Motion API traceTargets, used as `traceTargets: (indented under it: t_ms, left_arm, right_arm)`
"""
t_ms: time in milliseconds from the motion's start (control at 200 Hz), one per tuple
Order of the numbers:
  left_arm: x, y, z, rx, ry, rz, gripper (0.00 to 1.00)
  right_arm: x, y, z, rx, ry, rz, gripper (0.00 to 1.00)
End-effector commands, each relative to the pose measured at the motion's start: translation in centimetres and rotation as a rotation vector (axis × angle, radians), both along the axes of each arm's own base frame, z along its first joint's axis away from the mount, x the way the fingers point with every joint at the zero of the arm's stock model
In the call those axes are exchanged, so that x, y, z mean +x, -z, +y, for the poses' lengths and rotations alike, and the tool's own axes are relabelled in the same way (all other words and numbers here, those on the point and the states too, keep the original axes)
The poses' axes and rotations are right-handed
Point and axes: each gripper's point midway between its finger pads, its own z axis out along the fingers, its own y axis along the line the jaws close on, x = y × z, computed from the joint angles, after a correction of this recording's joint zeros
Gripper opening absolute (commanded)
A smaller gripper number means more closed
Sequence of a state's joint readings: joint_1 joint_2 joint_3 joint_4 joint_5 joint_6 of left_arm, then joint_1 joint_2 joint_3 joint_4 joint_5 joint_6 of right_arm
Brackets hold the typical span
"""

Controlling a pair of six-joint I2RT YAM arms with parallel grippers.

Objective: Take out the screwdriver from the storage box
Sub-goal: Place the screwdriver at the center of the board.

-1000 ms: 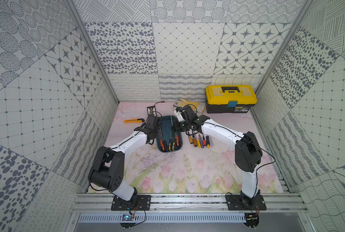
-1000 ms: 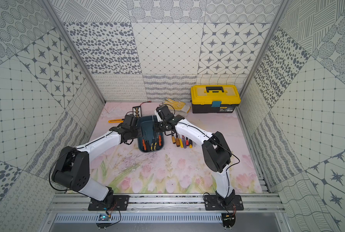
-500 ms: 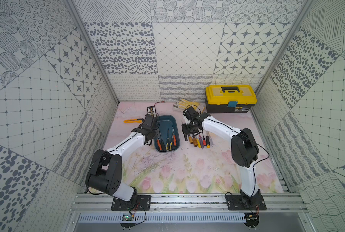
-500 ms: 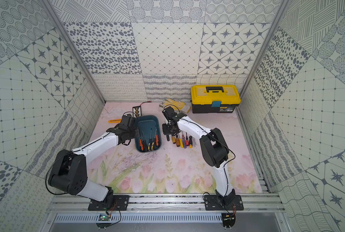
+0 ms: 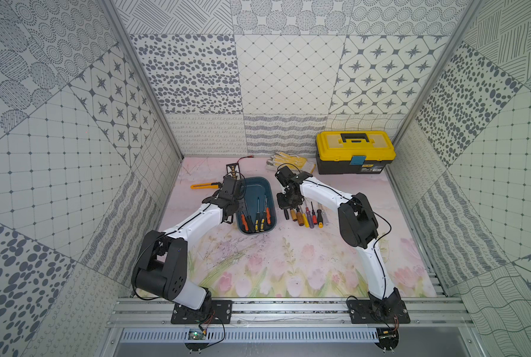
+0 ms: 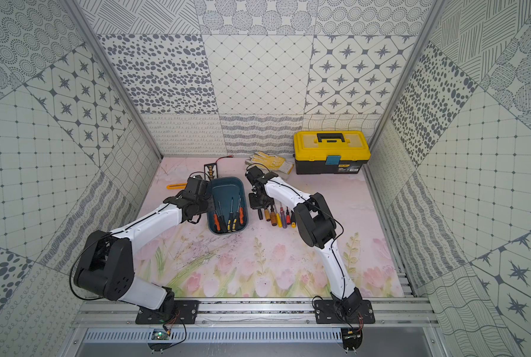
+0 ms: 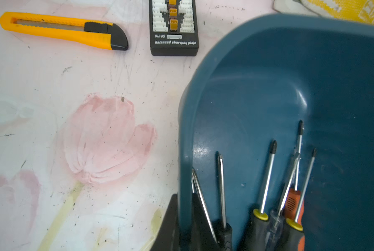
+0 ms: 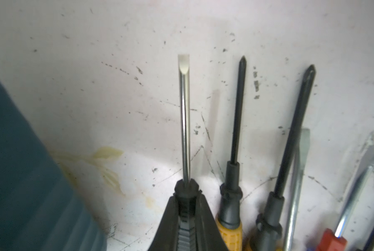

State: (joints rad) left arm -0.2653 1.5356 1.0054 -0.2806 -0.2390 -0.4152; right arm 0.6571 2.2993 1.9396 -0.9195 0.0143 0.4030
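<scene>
The teal storage box (image 5: 256,187) (image 6: 228,187) lies mid-mat with several screwdrivers (image 5: 255,221) (image 7: 266,180) inside. My left gripper (image 5: 238,208) (image 7: 185,217) is shut on the box's left wall (image 7: 185,152), one finger on each side of it. Just right of the box, my right gripper (image 5: 286,205) (image 8: 187,208) is shut on the black handle of a flat-head screwdriver (image 8: 184,113) (image 6: 260,214). It sits at the left end of a row of screwdrivers (image 5: 304,216) (image 8: 236,130) on the mat. Whether it touches the mat I cannot tell.
A yellow-lidded black toolbox (image 5: 355,151) stands at the back right, with work gloves (image 5: 292,160) beside it. A yellow utility knife (image 7: 62,30) and a black charging plate (image 7: 174,32) lie beyond the box's far left corner.
My right gripper has carried the flat-head screwdriver from over the box rightward and down to the left end of the row. The left gripper has kept its hold on the box wall.
</scene>
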Motion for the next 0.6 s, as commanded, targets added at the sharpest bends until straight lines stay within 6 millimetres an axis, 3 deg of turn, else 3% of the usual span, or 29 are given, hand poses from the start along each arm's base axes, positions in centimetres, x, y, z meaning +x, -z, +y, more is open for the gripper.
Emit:
traceTargets:
  t_ms: [0, 195, 390, 590]
  left_arm:
    - [0.8, -1.2, 0.4, 0.017, 0.002, -0.043, 0.0]
    - [0.8, -0.9, 0.2, 0.007, 0.004, -0.037, 0.0]
    - [0.8, -0.9, 0.2, 0.007, 0.007, -0.036, 0.0]
    - [0.7, -0.9, 0.2, 0.002, 0.005, -0.037, 0.0]
  right_arm:
    - [0.0, 0.5, -1.0, -0.073, 0.0, 0.003, 0.0]
    - [-0.5, 0.8, -1.0, -0.069, -0.014, 0.026, 0.02]
    - [-0.4, 0.0, -0.8, -0.056, -0.014, 0.013, 0.2]
    - [-0.5, -1.2, -0.8, -0.038, -0.017, -0.001, 0.23]
